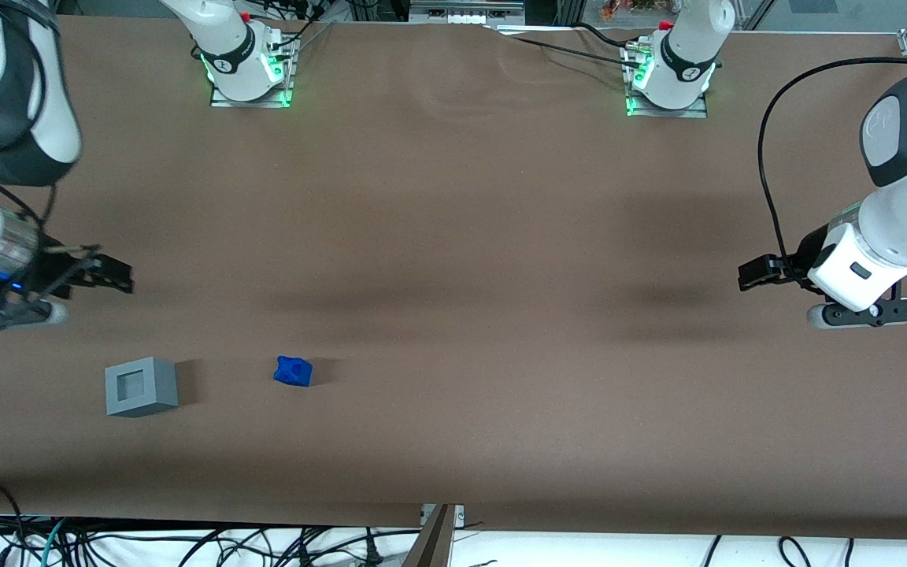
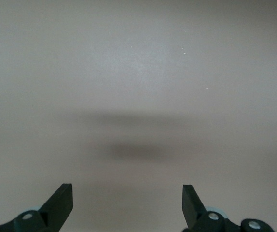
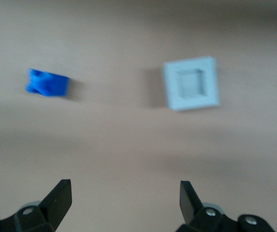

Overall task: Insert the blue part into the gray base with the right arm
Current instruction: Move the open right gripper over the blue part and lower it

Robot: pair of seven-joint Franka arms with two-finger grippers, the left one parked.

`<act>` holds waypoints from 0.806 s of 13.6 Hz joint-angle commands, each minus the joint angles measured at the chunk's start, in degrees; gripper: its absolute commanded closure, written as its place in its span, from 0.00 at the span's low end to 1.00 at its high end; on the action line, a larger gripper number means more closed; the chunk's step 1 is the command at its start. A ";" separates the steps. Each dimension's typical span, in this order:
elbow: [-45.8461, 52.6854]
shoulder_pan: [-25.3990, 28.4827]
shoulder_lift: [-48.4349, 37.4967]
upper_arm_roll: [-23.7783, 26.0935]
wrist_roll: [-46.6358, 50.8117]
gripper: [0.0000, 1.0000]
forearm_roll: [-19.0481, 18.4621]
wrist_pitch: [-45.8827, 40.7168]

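Observation:
The blue part lies on the brown table, beside the gray base and a short way toward the parked arm's end. The base stands upright with its square recess facing up and empty. My right gripper hangs above the table at the working arm's end, farther from the front camera than the base. In the right wrist view the gripper is open and empty, with bare table between its fingers. The blue part and the gray base both lie ahead of it, apart from each other.
The two arm bases are bolted at the table edge farthest from the front camera. The parked arm hangs over its own end of the table. Cables lie below the table's near edge.

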 commanded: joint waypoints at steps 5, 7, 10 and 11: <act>1.23 9.07 12.07 -0.09 19.12 0.01 1.41 17.77; 2.37 10.47 14.45 -0.09 23.95 0.01 1.58 19.72; 4.31 11.97 17.79 -0.09 28.54 0.01 1.49 21.30; 4.31 12.58 18.50 -0.09 29.51 0.01 1.41 22.79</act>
